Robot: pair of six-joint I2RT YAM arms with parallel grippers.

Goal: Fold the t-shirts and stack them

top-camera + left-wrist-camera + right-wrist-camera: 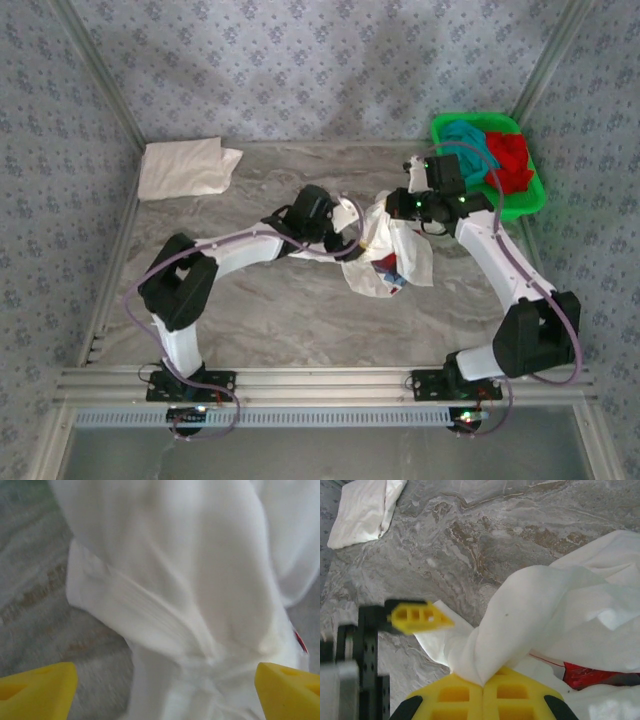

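The white t-shirt with the red-and-blue print (pixel 398 258) lies crumpled mid-table, one fold lifted. My right gripper (pixel 484 684) is shut on that raised fold of white cloth (pixel 540 610); in the top view it (pixel 392 212) hangs over the shirt's far edge. My left gripper (pixel 165 695) is open, its yellow fingertips (pixel 37 690) wide apart with white cloth (pixel 190 580) lying between them, ungripped. It (pixel 343 226) sits at the shirt's left edge. One of its fingers (pixel 417 617) shows in the right wrist view. Another white t-shirt (pixel 185 167) lies folded at the back left.
A green basket (pixel 478 119) at the back right holds a teal t-shirt (pixel 465 138) and a red t-shirt (pixel 512 155). Patterned walls close in the table on three sides. Bare marble tabletop (pixel 290 310) stretches in front of the crumpled shirt.
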